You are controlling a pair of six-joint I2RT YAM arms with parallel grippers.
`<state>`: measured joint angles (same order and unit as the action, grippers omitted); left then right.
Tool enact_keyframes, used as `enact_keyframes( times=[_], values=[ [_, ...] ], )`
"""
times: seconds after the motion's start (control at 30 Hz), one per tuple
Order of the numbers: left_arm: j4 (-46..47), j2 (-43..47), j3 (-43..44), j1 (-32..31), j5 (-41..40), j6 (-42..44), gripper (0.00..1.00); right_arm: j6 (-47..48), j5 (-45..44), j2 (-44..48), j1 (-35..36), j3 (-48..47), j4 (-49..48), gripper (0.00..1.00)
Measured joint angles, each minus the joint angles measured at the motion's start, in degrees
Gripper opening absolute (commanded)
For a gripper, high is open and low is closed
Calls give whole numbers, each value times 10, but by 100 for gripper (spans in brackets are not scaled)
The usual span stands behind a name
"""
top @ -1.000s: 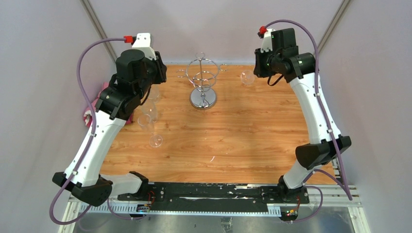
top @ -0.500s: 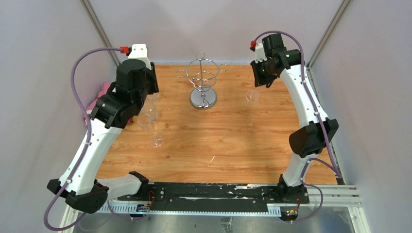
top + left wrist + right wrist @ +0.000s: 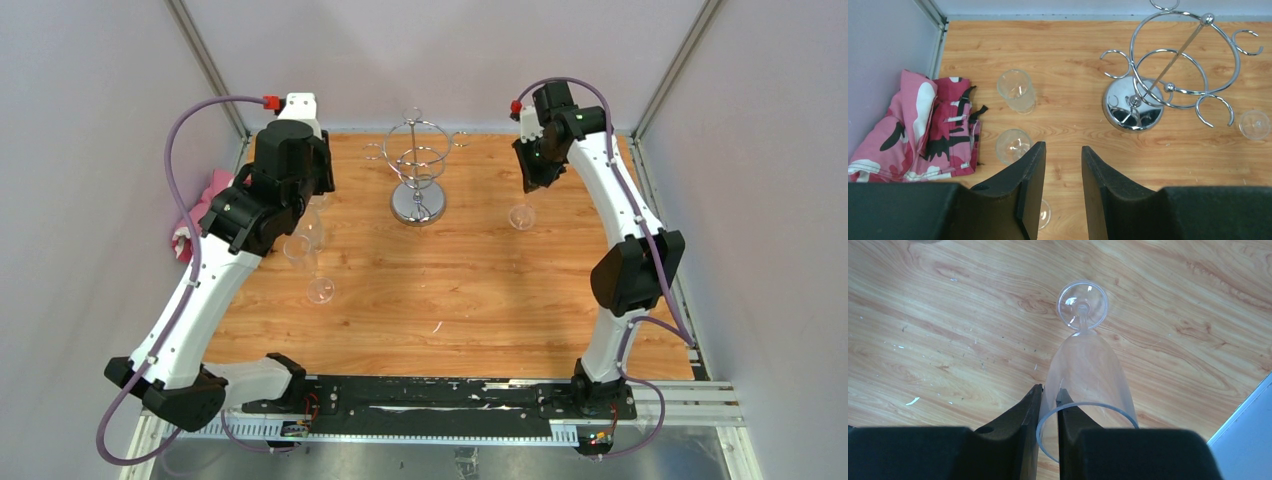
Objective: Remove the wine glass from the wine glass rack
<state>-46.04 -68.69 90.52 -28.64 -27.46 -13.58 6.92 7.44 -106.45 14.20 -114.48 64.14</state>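
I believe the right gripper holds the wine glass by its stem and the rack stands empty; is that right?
Not quite: the right gripper holds the wine glass by its rim, one finger inside the bowl and one outside, as the right wrist view shows. The rack does stand empty.

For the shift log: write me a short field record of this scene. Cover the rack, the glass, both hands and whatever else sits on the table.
wine glass rack: upright at the back middle of the table, visible rings empty
wine glass: off the rack, upright, foot downward; table contact unclear
right hand: shut on the wine glass rim
left hand: open, empty, above the table's left side
spare glasses: standing below the left hand
cloth: pink patterned, at the left edge
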Motion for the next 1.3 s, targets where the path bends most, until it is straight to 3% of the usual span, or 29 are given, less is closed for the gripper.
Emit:
enact_keyframes(
  times=[0.63, 0.67, 0.83, 0.97, 1.3],
  values=[
    [0, -11, -7, 0, -2, 2, 41, 1, 0, -29, 0, 17, -3, 0],
    [0, -11, -8, 0, -2, 2, 41, 1, 0, -30, 0, 16, -2, 2],
    [0, -13, -10, 0, -2, 2, 42, 0, 0, -31, 0, 13, 0, 30],
    [0, -19, -10, 0, -2, 3, 43, -2, -4, -31, 0, 9, 2, 41],
    [0, -33, -10, 0, -2, 3, 43, -5, -14, -27, 0, -21, 7, 45]
  ],
)
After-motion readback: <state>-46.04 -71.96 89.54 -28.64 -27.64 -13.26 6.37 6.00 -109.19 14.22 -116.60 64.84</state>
